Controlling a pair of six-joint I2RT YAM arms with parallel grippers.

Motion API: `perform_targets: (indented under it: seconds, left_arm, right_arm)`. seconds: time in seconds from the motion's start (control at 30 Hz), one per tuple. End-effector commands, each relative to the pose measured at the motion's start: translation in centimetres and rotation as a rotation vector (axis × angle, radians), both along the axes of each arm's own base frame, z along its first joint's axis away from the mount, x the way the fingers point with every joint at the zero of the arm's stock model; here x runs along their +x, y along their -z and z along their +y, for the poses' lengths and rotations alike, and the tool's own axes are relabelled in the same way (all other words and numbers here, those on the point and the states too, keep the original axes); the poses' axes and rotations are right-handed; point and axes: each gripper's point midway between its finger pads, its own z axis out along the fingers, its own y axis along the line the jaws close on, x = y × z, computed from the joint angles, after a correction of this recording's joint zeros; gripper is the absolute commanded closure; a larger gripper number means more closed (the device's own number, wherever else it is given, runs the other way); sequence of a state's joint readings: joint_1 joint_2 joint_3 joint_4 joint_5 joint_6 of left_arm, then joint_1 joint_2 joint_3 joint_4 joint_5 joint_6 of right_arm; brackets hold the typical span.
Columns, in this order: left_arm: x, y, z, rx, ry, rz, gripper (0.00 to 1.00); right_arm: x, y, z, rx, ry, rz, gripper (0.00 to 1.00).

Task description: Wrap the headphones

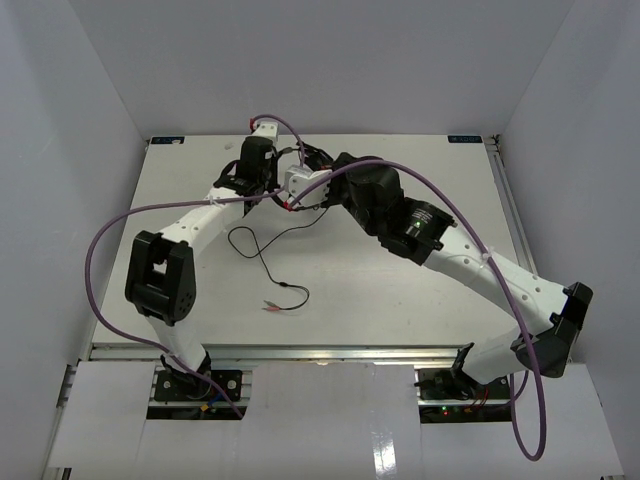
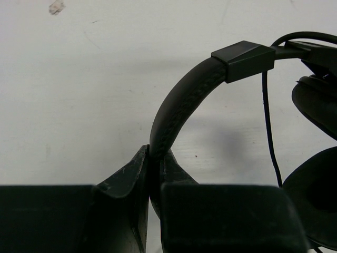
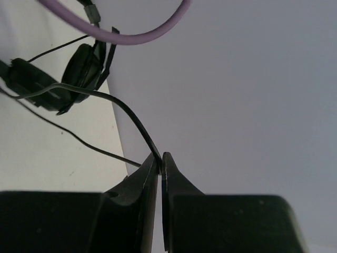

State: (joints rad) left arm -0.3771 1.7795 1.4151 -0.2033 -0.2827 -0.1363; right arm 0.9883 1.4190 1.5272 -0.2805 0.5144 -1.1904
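Overhead, white table [image 1: 400, 300] — plain pale walls [image 1: 320, 60], headphones [image 2: 179, 100] gripped, cable [image 3: 137, 124] pinched.

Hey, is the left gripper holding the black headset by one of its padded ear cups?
No, the left gripper is shut on the curved black padded headband, ear cups off to the side.

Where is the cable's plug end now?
In the top view, the plug end lies on the table, left of centre, toward the near edge.
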Motion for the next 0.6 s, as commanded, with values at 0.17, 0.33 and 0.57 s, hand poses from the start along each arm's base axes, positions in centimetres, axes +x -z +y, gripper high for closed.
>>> perform_targets:
  seconds: [0.17, 0.33, 0.57]
  left_arm:
    - [-3.1, -5.3, 1.4, 0.085, 0.094, -0.135, 1.0]
    - [-5.3, -5.9, 1.2, 0.124, 0.169, -0.139, 1.0]
    - [-9.2, -4.3, -2.5, 0.11, 0.373, -0.079, 1.0]
  right_arm:
    - [2.8, -5.7, -5.1, 0.101, 0.164, -0.176, 0.92]
    - [3.4, -6.3, -6.3, 0.131, 0.161, -0.198, 0.92]
    - [3.3, -7.3, -5.3, 0.179, 0.08, -0.203, 0.92]
